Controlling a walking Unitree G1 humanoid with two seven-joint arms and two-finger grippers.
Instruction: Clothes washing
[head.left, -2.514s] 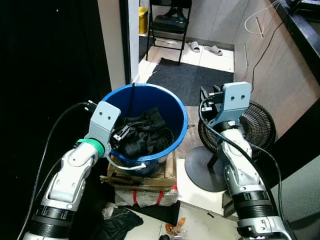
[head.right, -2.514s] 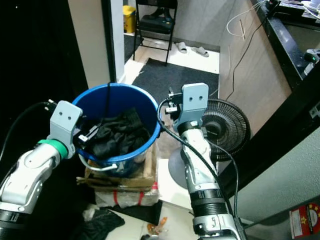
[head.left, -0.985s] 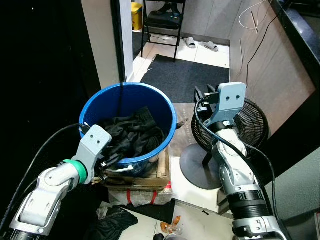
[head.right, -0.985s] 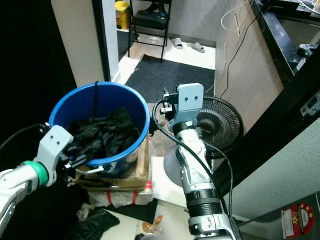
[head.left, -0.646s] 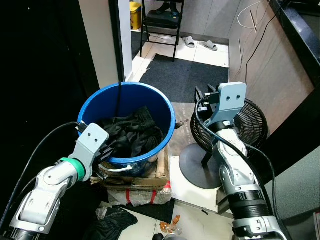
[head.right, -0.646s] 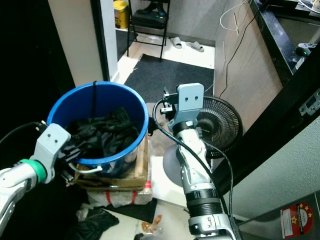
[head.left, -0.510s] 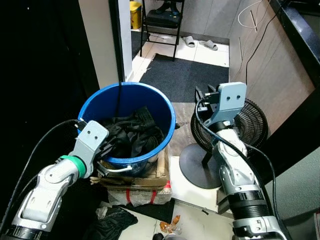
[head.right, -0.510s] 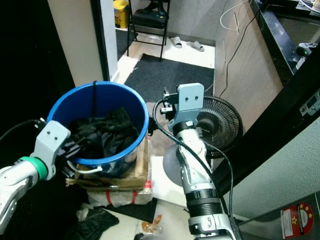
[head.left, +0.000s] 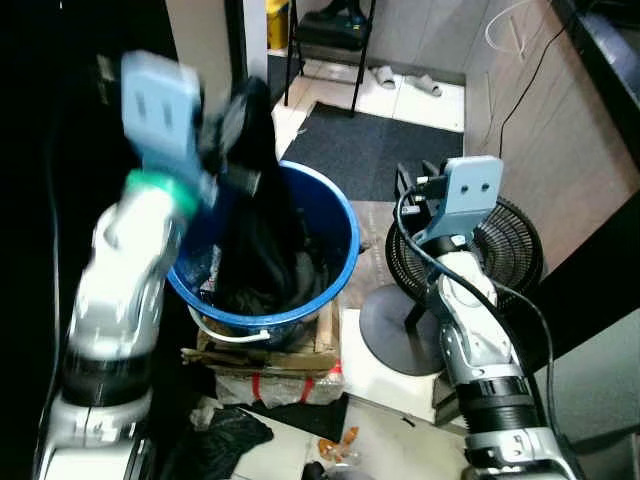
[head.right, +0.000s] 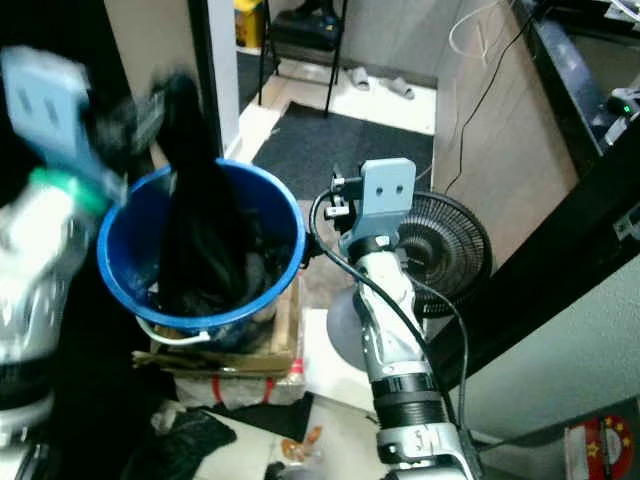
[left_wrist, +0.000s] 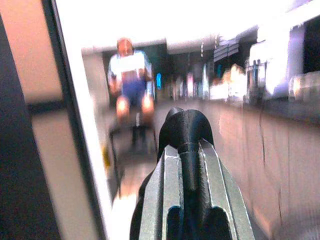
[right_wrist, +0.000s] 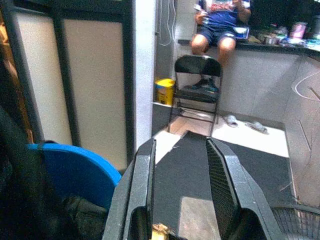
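My left gripper (head.left: 232, 128) is raised high above the blue bucket (head.left: 335, 225), blurred with motion, and its fingers are pinched on a black garment (head.left: 258, 230). In my left wrist view the two fingers (left_wrist: 165, 200) sit pressed together with dark cloth (left_wrist: 185, 125) bunched between them at the tip. The garment hangs down in a long dark drape from the gripper into the bucket, where its lower end meets more dark clothes (head.left: 310, 275) lying inside against the bucket's right wall.

The bucket stands on a stack of flattened cardboard (head.left: 270, 360) on the floor, near my left side. Another dark piece of clothing (head.left: 225, 435) lies on the floor in front of that stack.

My right gripper (right_wrist: 177, 185) is held up to the right of the bucket, with its fingers spread apart and nothing between them. Just behind my right gripper a black floor fan (head.left: 515, 255) stands on its round base.

Farther off, a dark mat (head.left: 375, 150) covers the floor, and beyond it stands a black folding chair (right_wrist: 197, 85), with a yellow bin (right_wrist: 165, 90) on its left and a pair of slippers (head.left: 405, 80) on its right. A person (right_wrist: 220, 20) sits on a counter behind the chair, feet on its seat.
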